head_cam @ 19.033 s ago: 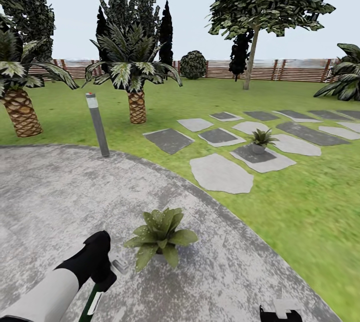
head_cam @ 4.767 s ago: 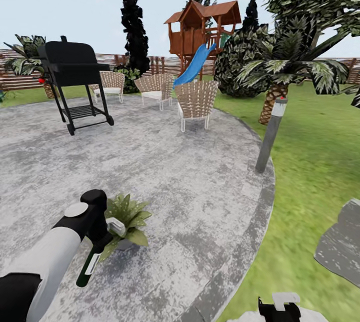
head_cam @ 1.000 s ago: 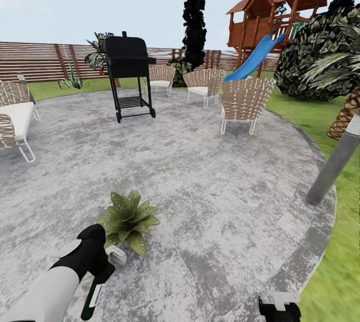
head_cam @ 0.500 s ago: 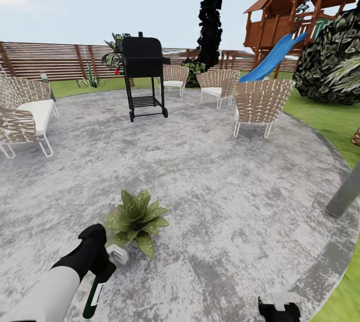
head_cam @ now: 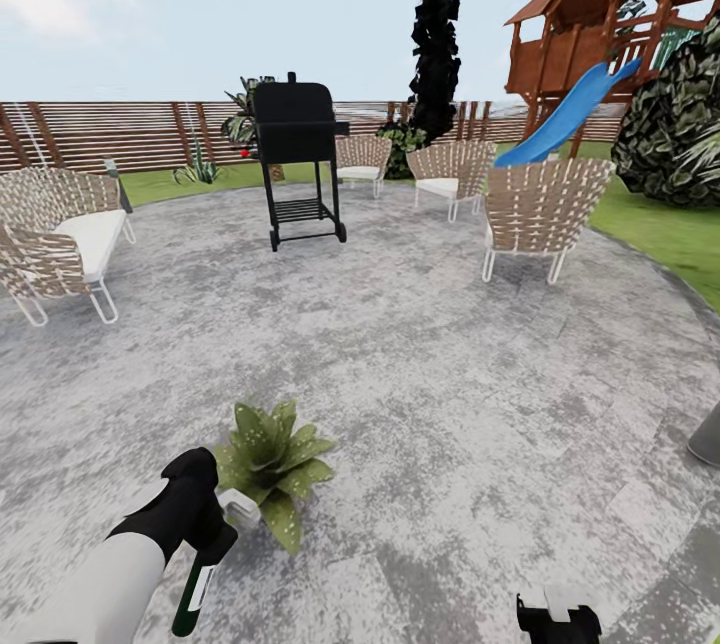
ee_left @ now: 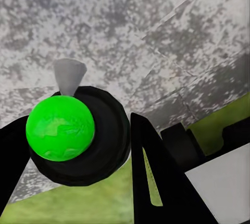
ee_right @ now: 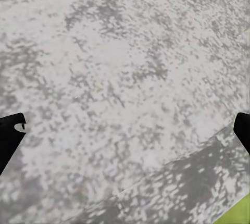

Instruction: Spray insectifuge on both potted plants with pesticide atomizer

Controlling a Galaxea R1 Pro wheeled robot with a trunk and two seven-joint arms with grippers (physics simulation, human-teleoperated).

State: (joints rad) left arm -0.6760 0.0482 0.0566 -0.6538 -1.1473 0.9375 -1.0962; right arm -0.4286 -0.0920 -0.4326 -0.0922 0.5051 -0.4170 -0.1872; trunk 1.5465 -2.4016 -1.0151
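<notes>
My left gripper (head_cam: 205, 536) is shut on the pesticide atomizer (head_cam: 194, 592), low at the left of the head view. The green body hangs down with its white label showing, and the pale grey trigger head (head_cam: 238, 508) points toward one potted plant (head_cam: 270, 456). That plant stands on the round grey paving just beyond the nozzle. In the left wrist view the bottle's green round end (ee_left: 60, 127) sits between the black fingers (ee_left: 156, 182). My right gripper (ee_right: 125, 130) is open over bare paving and peeks in at the bottom edge (head_cam: 557, 620). The other potted plant is out of view.
A black grill (head_cam: 297, 159) stands mid-patio. Wicker chairs ring the paving at the left (head_cam: 60, 234), at the right (head_cam: 545, 204) and at the back (head_cam: 450, 169). The slatted fence (head_cam: 120, 134), a wooden play tower with blue slide (head_cam: 570, 109) and lawn (head_cam: 660, 229) lie beyond. A grey post (head_cam: 708, 436) clips the right edge.
The camera has turned left, so grill, chairs and post slid right in the picture. The left gripper keeps its hold on the atomizer beside the plant.
</notes>
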